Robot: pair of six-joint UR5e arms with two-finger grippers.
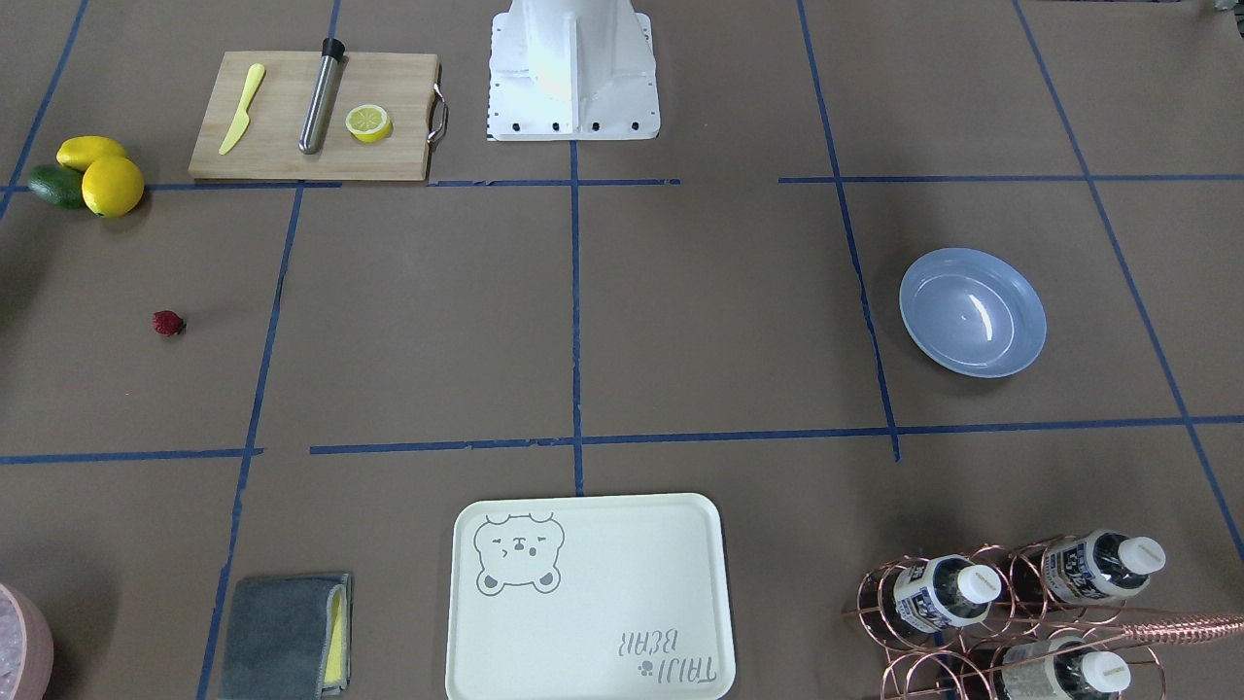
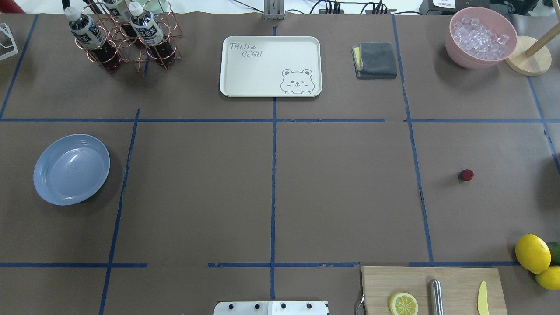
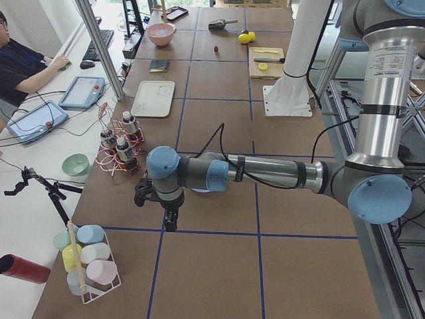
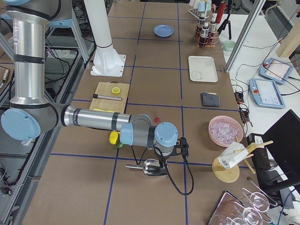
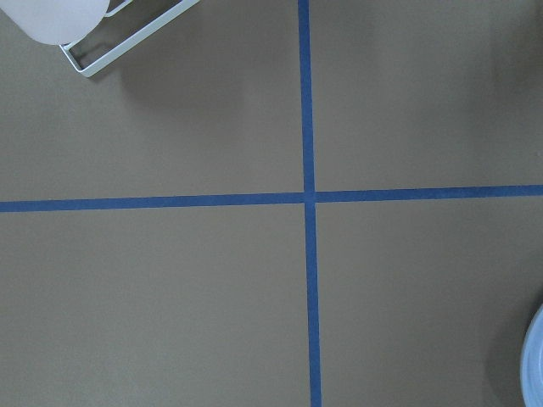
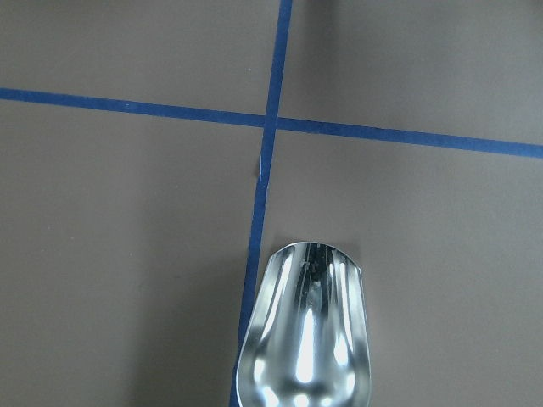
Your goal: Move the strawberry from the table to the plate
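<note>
Strawberry lies on table, well apart from plate; left claw and right claw: empty, whether open or closed cannot be told. Risk: small berry rolls when pinched, or drops in long carry

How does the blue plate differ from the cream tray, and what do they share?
The plate is round; the tray is rectangular with rounded corners. The plate is plain light blue; the tray is cream with a bear drawing and lettering. The plate sits on the robot's left; the tray sits far from the robot, near the middle. Both lie flat on the table and hold nothing.
</note>
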